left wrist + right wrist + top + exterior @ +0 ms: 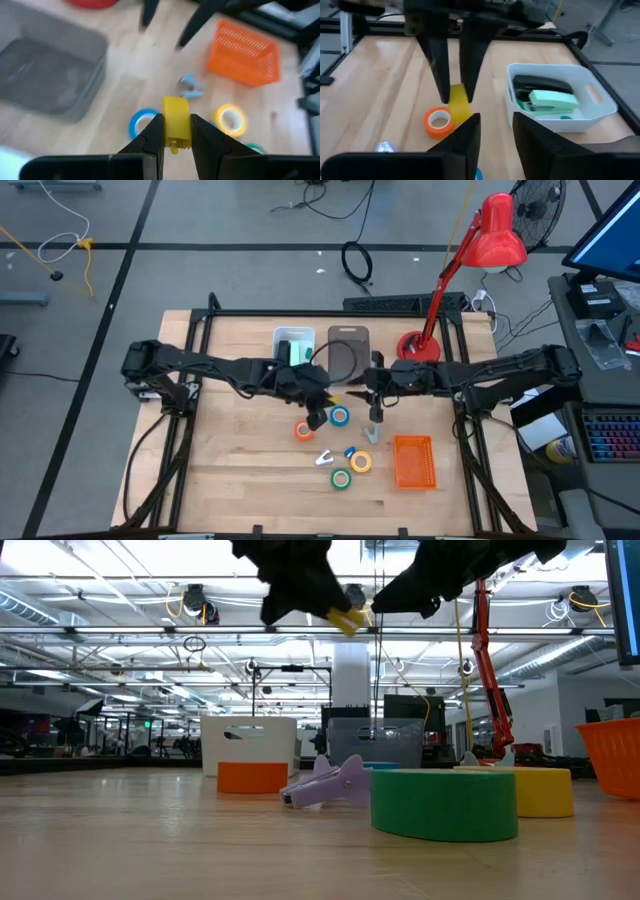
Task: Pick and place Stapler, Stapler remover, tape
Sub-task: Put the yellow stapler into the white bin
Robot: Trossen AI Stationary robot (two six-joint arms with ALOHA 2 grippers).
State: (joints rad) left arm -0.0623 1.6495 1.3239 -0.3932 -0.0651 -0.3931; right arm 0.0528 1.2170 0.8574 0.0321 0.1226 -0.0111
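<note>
The left claw (176,131) is clamped on a small yellow stapler (176,120), held in the air above the worktop (240,470). The right claw (495,131) hangs just beside it, fingers apart and empty. Orange tape (304,431), blue tape (340,417), green tape (342,478) and yellow tape (361,462) lie below.

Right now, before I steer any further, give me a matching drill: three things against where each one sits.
Things:
1. green stapler
2. yellow piece
3. orange tape roll

Places:
A. flat on the table
B. between the jaws of the left gripper, up in the air
C. in the white bin

Pairs: 1-C, 2-B, 3-A
</note>
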